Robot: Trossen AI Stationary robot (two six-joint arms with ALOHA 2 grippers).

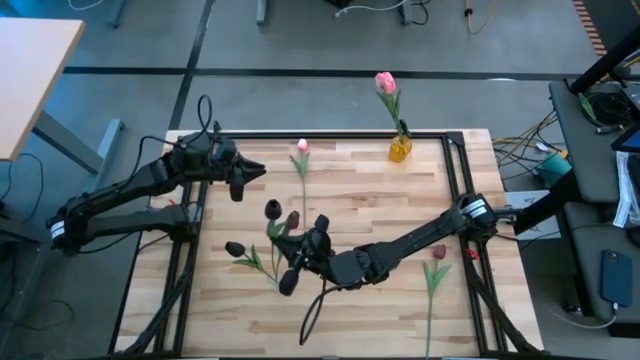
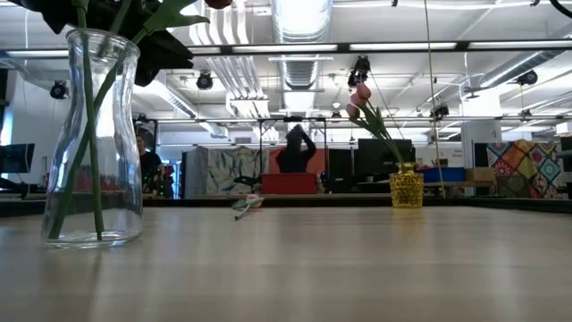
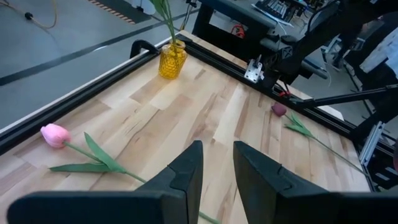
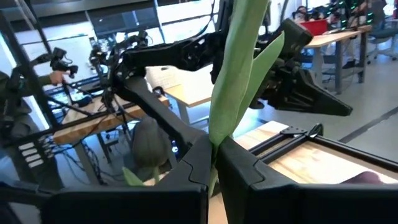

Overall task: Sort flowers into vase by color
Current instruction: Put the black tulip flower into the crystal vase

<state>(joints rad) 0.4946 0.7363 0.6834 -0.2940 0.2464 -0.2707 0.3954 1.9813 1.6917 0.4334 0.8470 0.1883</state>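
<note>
The right gripper [image 1: 300, 262] sat over the middle of the table [image 1: 380, 200], its fingers [image 4: 199, 165] clamped on the green stem [image 4: 233, 68] of a dark tulip [image 1: 273, 210] whose leaf rose between them. The left gripper [image 1: 243, 178] hung near the table's far left corner, fingers [image 3: 186, 171] slightly apart and empty. A pink tulip [image 1: 302, 147] lay just beside it on the wood. Another pink tulip [image 1: 385, 82] stood in the yellow vase [image 1: 400, 150] at the far edge, and a maroon tulip [image 1: 438, 253] lay near the right edge.

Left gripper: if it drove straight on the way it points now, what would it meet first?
Probably bare tabletop. The left gripper points across the wood between the pink tulip and a maroon tulip, roughly toward the right frame rail. Depth is hard to judge.
</note>
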